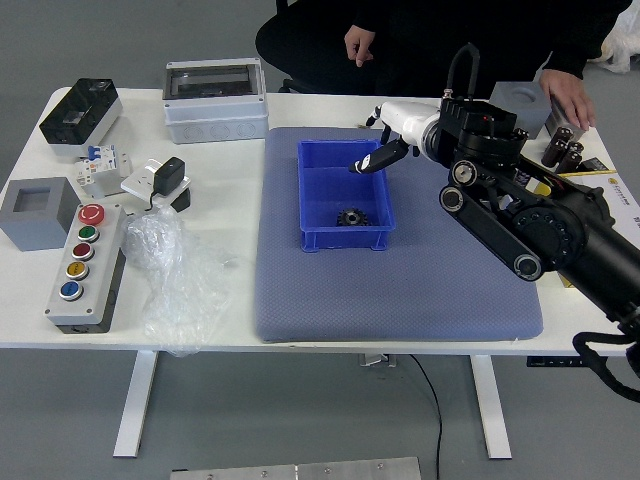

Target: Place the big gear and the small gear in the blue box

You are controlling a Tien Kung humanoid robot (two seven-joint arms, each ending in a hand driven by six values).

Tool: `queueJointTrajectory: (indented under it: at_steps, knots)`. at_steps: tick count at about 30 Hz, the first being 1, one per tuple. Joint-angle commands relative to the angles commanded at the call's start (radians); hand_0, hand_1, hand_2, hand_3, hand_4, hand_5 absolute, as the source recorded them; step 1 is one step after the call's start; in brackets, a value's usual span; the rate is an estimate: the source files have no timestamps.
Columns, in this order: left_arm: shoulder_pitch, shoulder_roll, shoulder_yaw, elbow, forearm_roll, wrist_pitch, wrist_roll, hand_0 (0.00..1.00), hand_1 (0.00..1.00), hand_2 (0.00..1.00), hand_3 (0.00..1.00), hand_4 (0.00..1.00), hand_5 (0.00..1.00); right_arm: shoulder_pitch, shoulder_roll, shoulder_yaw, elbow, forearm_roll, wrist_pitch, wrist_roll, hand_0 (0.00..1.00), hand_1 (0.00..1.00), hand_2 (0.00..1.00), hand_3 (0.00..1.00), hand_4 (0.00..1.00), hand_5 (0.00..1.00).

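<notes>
- Blue plastic open-top box (345, 239): sits upright on the grey-blue mat (400, 310), on the white desk (225, 315).
- Dark metal toothed gear (352, 217): lies inside the blue box, close to its near wall.
- Right black-and-white robot hand (410, 124): positioned above the far right corner of the box. Fingers are extended and apart, with nothing gripped; one reaches over the box interior.
- Person's hand (359, 45): located beyond the box, past the desk's far edge, against dark clothing.
- Person's other hand (569, 96): rests at the desk's far edge, well right of the box.
- Grey control panel with five coloured buttons (92, 262): lies well left of the box.
- Crumpled clear plastic bag (172, 275): lies between panel and box.
</notes>
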Motion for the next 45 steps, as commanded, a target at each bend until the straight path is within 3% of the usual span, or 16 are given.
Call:
queueJointTrajectory:
  at_steps: [6,7,12,13,18,19,37,45]
  knots:
    - [0.002,0.002,-0.009,0.0,0.003,0.0,0.0,0.869,0.851,0.842,0.807,0.615,0.367,-0.013,-0.044,0.018,0.028,-0.008,0.006,-0.006,0.413,0.518,0.68,0.852,0.918,0.522]
    - [0.002,0.002,-0.011,0.0,0.004,0.0,0.0,0.869,0.85,0.842,0.808,0.616,0.366,-0.015,-0.05,0.021,0.031,-0.009,0.007,-0.006,0.487,0.559,0.698,0.839,0.896,0.517]
    - [0.001,0.004,-0.02,0.0,0.008,0.0,0.0,0.869,0.85,0.842,0.808,0.616,0.366,-0.028,-0.091,0.042,0.047,-0.013,0.007,-0.008,0.487,0.559,0.698,0.839,0.896,0.517]
    - [0.001,0.004,-0.021,0.0,0.009,0.0,0.0,0.869,0.85,0.842,0.807,0.616,0.367,-0.031,-0.097,0.045,0.049,-0.014,0.006,-0.008,0.563,0.589,0.719,0.82,0.831,0.521]
    - [0.001,0.005,-0.027,-0.001,0.011,-0.001,0.0,0.869,0.85,0.842,0.807,0.616,0.367,-0.046,-0.13,0.061,0.066,-0.016,0.008,-0.009,0.563,0.589,0.719,0.82,0.831,0.521]
    - [0.001,0.005,-0.028,-0.001,0.011,-0.001,0.0,0.869,0.85,0.842,0.807,0.615,0.367,-0.049,-0.136,0.064,0.069,-0.017,0.008,-0.01,0.619,0.633,0.73,0.8,0.726,0.509]
    - [0.001,0.013,-0.051,-0.002,0.023,-0.001,-0.001,0.869,0.849,0.842,0.806,0.614,0.368,-0.112,-0.244,0.134,0.146,-0.043,0.021,-0.024,0.682,0.676,0.759,0.746,0.655,0.502]
    - [0.002,0.017,-0.055,-0.001,0.024,-0.001,-0.001,0.869,0.849,0.842,0.805,0.615,0.371,-0.13,-0.269,0.14,0.165,-0.046,0.02,-0.025,0.698,0.689,0.771,0.741,0.646,0.505]
